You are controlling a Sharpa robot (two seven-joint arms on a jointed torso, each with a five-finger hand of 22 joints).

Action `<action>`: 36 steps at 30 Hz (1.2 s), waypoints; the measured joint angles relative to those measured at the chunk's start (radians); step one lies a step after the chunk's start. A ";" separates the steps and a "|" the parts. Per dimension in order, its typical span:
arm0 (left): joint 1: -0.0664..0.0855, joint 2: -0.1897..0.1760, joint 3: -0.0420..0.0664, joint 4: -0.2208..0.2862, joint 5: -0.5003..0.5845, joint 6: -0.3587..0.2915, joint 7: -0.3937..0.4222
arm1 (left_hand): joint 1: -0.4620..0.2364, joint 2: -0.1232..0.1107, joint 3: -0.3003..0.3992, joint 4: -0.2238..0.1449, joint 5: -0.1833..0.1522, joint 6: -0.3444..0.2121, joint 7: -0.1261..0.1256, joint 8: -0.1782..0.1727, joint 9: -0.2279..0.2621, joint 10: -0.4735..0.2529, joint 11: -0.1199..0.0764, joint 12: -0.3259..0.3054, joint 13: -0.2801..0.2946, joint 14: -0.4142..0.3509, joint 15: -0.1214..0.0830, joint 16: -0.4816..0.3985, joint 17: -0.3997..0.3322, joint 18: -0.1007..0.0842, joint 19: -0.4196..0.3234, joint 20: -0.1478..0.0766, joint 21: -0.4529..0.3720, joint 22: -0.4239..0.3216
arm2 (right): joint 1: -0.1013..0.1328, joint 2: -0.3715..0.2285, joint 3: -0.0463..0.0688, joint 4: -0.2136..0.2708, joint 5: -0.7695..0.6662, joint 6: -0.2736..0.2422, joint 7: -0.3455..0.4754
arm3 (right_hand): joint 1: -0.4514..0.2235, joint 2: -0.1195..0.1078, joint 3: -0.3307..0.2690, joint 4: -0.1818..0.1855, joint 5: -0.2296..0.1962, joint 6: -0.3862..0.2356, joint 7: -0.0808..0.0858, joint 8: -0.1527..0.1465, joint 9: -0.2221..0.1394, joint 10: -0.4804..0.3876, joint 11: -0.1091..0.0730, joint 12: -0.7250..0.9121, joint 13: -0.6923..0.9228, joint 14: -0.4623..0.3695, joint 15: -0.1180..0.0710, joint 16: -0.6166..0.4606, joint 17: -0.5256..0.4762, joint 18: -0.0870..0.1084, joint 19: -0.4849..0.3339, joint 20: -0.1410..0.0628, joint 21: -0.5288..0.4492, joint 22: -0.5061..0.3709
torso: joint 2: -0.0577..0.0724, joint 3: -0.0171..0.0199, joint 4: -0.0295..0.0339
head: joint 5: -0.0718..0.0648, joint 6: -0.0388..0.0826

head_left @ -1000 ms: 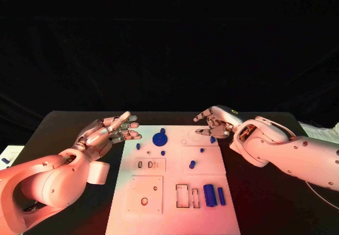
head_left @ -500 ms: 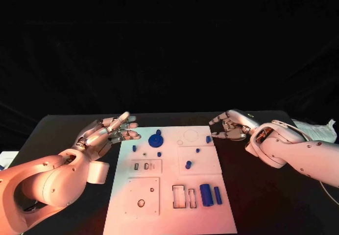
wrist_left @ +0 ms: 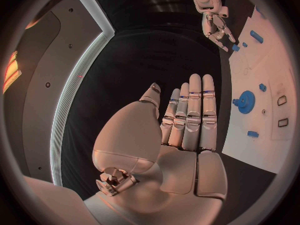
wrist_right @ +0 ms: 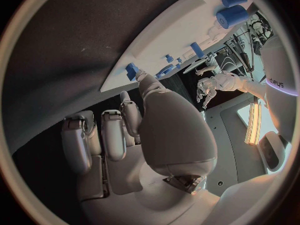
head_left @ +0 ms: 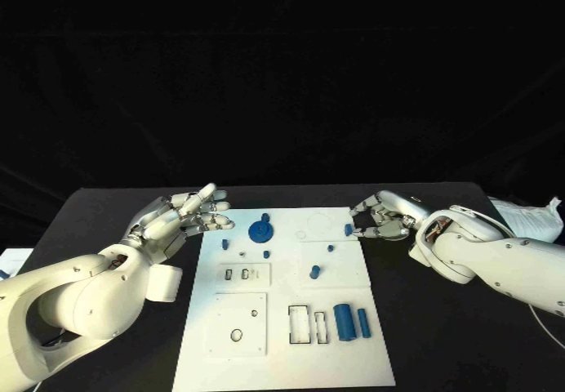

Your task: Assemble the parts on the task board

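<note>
2 hands flank the white task board on the black counter. Over at the board's far right edge, the right hand reaches for a small blue peg, fingertip touching it. Left hand hovers beside the far left edge, fingers straight and apart, holding nothing. On the board: a blue gear up top, a thick blue cylinder and a slimmer blue bar lying beside 2 rectangular slots.
</note>
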 measured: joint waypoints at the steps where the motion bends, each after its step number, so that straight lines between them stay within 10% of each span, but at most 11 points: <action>1: 0.000 0.000 0.000 0.000 0.000 0.000 0.000 | 0.000 0.000 0.000 0.000 0.000 0.000 0.000 0.000 0.000 0.000 0.000 0.000 0.000 0.000 0.000 0.000 0.000 0.000 0.000 0.000 0.000 0.000 | -0.001 0.003 0.000 -0.003 0.000 0.002 -0.001 | 0.000 0.000 0.000 0.000 0.000 0.000 0.000 0.000 0.000 0.000 0.000 0.001 -0.001 0.000 0.000 0.000 0.000 0.000 0.000 0.000 0.000 0.000 | 0.000 0.0000 0.0000 | 0.000 0.000; 25: 0.000 -0.001 0.000 -0.007 -0.002 0.000 -0.006 | 0.004 0.004 0.000 0.000 0.000 0.000 0.000 0.000 0.000 0.000 0.000 0.000 0.000 0.000 0.000 0.000 0.001 0.000 0.000 0.000 0.000 0.000 | -0.024 0.065 0.002 -0.055 -0.006 0.019 -0.011 | 0.006 0.039 0.012 -0.011 -0.041 0.054 -0.007 0.012 0.005 0.009 -0.002 0.035 0.005 0.000 0.000 0.008 0.000 0.000 0.000 0.000 0.000 0.000 | -0.001 -0.0012 -0.0004 | 0.012 -0.009; 36: 0.000 -0.003 0.000 -0.007 -0.003 0.000 -0.009 | 0.004 0.004 0.003 -0.002 0.000 0.000 0.000 0.000 0.000 0.000 0.000 0.000 0.001 0.000 0.000 0.000 0.001 0.000 0.000 0.000 0.000 0.000 | -0.027 0.070 0.002 -0.059 -0.006 0.019 -0.010 | 0.029 0.072 0.052 -0.037 -0.096 0.146 -0.042 0.043 0.020 0.000 -0.011 0.037 0.078 0.000 -0.019 0.012 0.000 0.000 -0.001 -0.014 0.000 0.000 | -0.002 -0.0007 -0.0004 | 0.011 -0.010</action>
